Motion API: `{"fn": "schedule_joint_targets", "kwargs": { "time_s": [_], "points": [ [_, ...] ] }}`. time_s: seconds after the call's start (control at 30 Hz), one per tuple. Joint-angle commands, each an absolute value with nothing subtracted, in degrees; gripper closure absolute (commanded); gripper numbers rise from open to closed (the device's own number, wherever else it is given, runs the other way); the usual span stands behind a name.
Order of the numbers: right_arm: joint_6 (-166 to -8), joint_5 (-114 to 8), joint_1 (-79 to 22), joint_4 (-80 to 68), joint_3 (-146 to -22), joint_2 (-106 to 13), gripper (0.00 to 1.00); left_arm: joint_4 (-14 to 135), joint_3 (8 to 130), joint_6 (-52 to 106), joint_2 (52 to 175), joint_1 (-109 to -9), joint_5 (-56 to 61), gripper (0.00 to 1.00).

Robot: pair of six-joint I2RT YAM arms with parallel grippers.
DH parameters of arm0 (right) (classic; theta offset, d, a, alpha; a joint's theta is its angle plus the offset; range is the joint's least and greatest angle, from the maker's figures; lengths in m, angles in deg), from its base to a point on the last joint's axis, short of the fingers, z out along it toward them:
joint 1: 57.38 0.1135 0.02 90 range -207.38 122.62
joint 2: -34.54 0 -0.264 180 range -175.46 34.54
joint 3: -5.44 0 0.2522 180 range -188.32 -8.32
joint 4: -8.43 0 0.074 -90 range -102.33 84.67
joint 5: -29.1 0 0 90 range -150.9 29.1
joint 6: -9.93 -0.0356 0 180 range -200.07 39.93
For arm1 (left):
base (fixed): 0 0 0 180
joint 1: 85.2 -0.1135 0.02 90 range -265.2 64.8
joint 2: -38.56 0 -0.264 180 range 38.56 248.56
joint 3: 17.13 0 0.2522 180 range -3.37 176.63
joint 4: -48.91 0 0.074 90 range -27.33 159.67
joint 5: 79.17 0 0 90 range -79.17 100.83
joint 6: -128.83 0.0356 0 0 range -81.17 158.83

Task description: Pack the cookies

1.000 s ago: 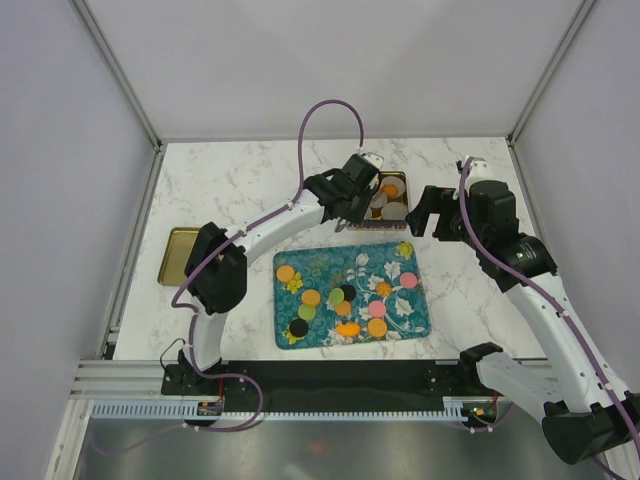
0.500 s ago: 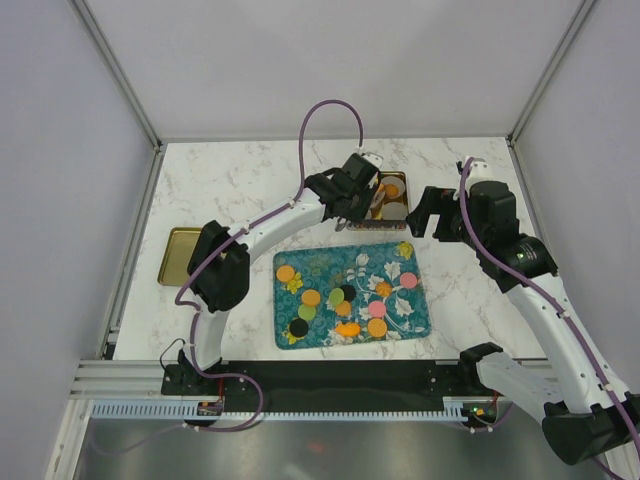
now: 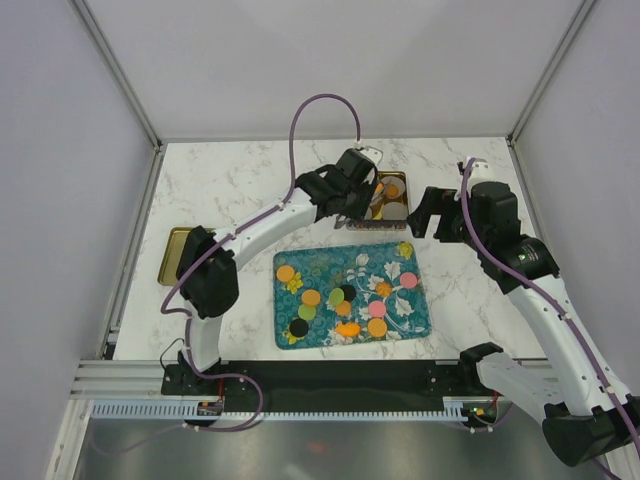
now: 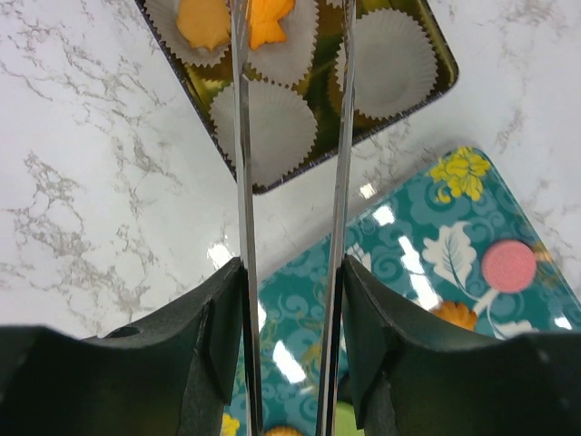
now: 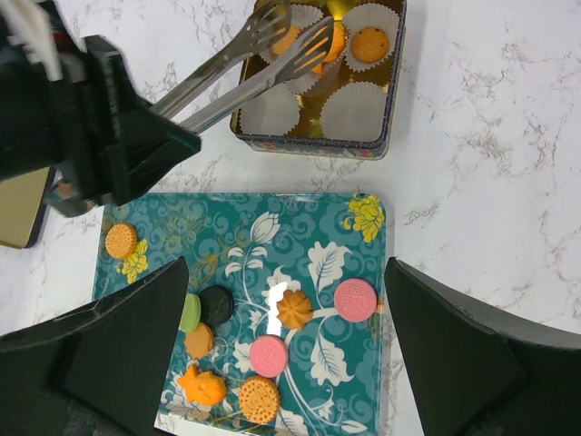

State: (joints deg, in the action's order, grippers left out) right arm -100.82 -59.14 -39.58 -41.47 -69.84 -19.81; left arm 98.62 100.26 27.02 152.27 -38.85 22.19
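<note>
Cookies (image 3: 345, 297) in orange, pink, green and black lie scattered on the teal floral tray (image 3: 300, 262). In the right wrist view a pink cookie (image 5: 355, 299) and a black cookie (image 5: 216, 305) show on the tray (image 5: 227, 227). My left gripper (image 3: 350, 200) is shut on metal tongs (image 4: 241, 182). The tongs' tips (image 5: 283, 32) reach over the open tin (image 5: 313, 145), with an orange cookie (image 4: 272, 18) between the blades; I cannot tell if it is gripped. My right gripper (image 5: 286, 282) is open and empty above the marble to the right of the tin.
The tin (image 3: 392, 195) holds white paper cups, two of them empty (image 4: 272, 127), others with orange cookies (image 4: 201, 23). A gold lid (image 3: 180, 255) lies at the table's left. The marble table ends at walls on the back and sides.
My left arm has shifted slightly back and left, lifting the tongs a little higher over the tin. The right arm has not moved.
</note>
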Motion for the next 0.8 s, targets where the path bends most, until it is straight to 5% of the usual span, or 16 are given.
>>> {"fn": "schedule_joint_targets", "kwargs": {
  "time_s": [0.0,0.77],
  "points": [
    [-100.5,-58.9,-39.8,-41.4,-72.7,-19.4,0.02,97.2,97.4,28.1,142.5,-37.0,21.2,0.48],
    [-99.8,-58.4,-39.7,-39.9,-70.6,-19.6,0.02,102.9,55.4,10.5,105.8,-17.7,25.3,0.47]
  ]
}}
